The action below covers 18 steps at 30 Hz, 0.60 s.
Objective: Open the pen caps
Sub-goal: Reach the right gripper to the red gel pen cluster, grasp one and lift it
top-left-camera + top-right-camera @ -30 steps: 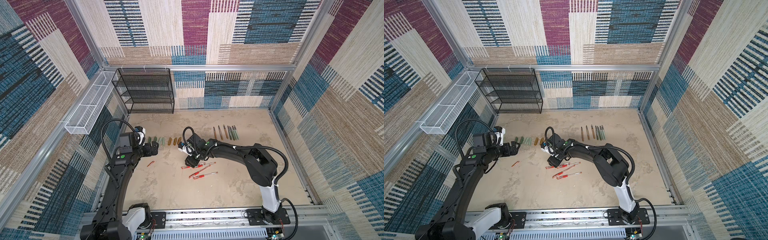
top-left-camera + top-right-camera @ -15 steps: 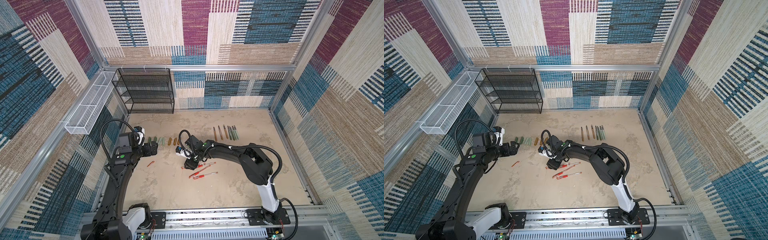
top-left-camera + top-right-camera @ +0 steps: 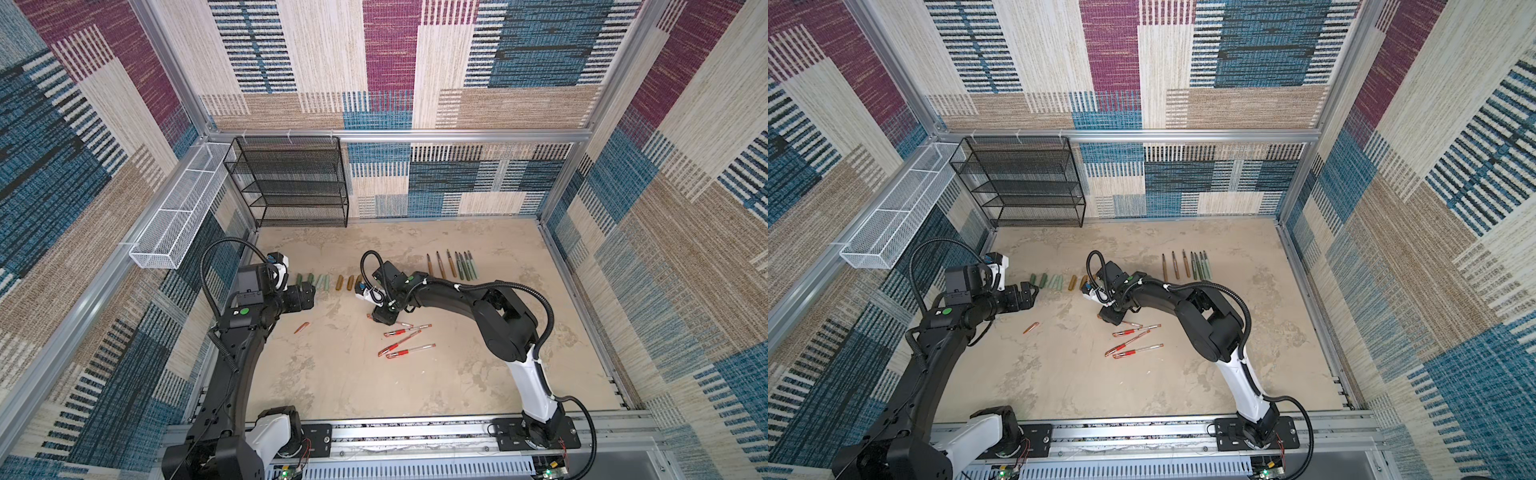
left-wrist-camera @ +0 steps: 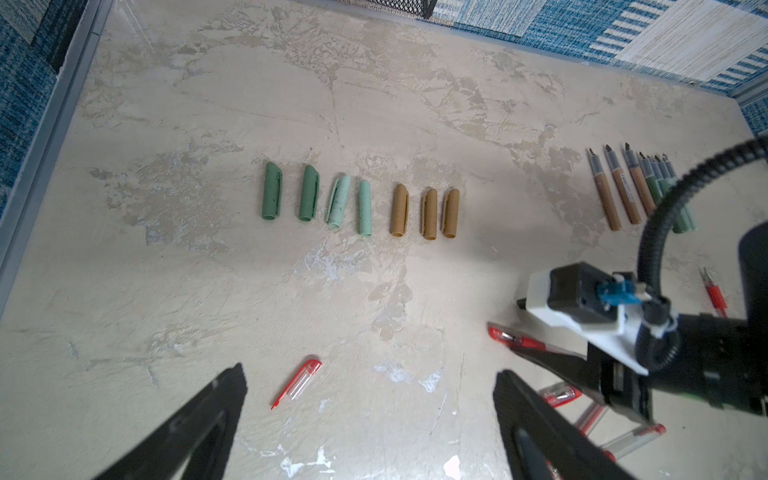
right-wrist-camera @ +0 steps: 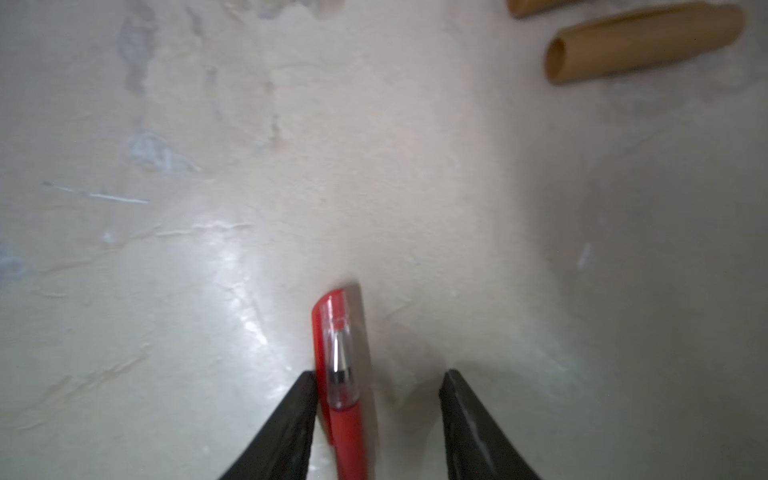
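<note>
No text, brand or number can be read anywhere. In the left wrist view, a brown pen body point(image 4: 622, 189) bears a short line of dark print along its barrel, too small to make out. In a top view, the left arm point(image 3: 249, 332) carries a tiny white mark beside a green dot point(image 3: 244, 310); that mark is also illegible.

Four green caps point(image 4: 308, 193) and three gold caps point(image 4: 430, 212) are lying in one row; a red cap point(image 4: 297, 382) is lying apart.
</note>
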Each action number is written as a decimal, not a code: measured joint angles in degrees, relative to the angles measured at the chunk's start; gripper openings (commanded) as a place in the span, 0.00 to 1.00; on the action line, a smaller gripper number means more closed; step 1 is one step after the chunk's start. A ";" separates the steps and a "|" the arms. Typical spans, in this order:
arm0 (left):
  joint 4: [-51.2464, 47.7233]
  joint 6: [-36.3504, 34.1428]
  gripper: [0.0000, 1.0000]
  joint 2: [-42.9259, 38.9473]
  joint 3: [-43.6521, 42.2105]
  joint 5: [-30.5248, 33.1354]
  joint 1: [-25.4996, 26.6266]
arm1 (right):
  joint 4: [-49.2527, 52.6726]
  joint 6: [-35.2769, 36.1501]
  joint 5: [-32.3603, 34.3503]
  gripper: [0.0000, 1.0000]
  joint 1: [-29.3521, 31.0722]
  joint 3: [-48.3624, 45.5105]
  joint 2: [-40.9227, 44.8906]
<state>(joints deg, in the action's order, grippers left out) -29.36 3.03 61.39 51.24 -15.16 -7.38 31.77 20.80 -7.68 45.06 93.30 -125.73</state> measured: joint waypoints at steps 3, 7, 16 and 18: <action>0.00 0.00 0.97 0.00 0.04 0.00 0.00 | 1.73 0.02 1.07 0.57 -1.20 1.16 -0.31; 0.00 0.00 0.97 0.00 0.07 0.00 0.00 | 4.72 0.24 0.70 0.59 -1.20 1.42 0.07; 0.00 0.17 0.97 0.00 0.07 -0.02 0.00 | 5.29 -0.28 0.68 0.47 -1.64 -4.76 4.04; 0.00 0.20 0.96 0.00 0.07 -0.04 0.00 | 5.14 -0.44 0.90 0.38 -1.79 -5.99 4.81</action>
<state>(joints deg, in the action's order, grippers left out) -29.36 3.22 61.39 51.31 -15.20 -7.38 36.91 20.36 -6.79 43.27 87.31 -120.92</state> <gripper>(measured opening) 0.967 0.448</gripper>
